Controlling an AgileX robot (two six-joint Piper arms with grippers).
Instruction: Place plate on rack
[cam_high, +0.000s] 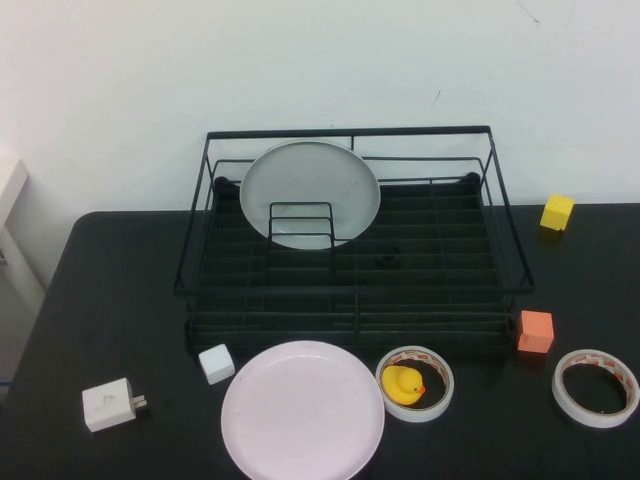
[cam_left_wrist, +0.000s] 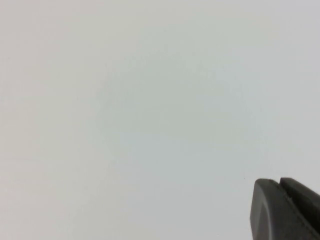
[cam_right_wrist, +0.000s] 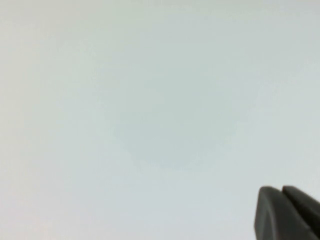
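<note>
Wrist views: end effectors (cam_left_wrist: 279, 190) (cam_right_wrist: 281, 196) (facing wall (cam_left_wrist: 150, 100))

A plain white painted wall (cam_high: 320, 60), marked by a few faint dark scuffs, is seen behind a matte black rectangular table (cam_high: 110, 290). Even, soft light is cast throughout.

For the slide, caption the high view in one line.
Pink plate lies flat on the table before the rack, which holds a grey-white plate; neither gripper in view.
</note>
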